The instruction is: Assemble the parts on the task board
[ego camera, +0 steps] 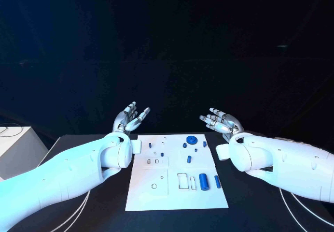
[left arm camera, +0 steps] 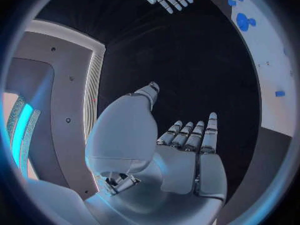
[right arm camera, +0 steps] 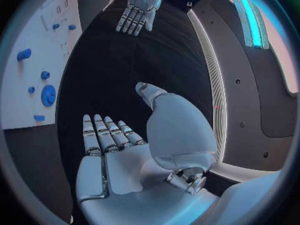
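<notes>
Head view: task board (ego camera: 177, 193) is a white rectangular plate lying flat mid-table (ego camera: 83, 145), between the two arms. Blue parts on it: one round disc (ego camera: 191, 139) near the far edge, one fat cylinder (ego camera: 203, 181) near the front right, one thin bar (ego camera: 217, 181) just beside that; a few smaller blue bits, too small to count reliably. Left hand (ego camera: 129, 119) and right hand (ego camera: 221, 122) are both raised past the board's far edge, fingers spread, holding nothing. Left wrist view: left hand (left arm camera: 187, 155) palm flat, fingers straight, empty; board (left arm camera: 272, 60) off to one side. Right wrist view: right hand (right arm camera: 119, 160) likewise splayed and empty; board (right arm camera: 37, 50) shows the disc (right arm camera: 48, 95).
</notes>
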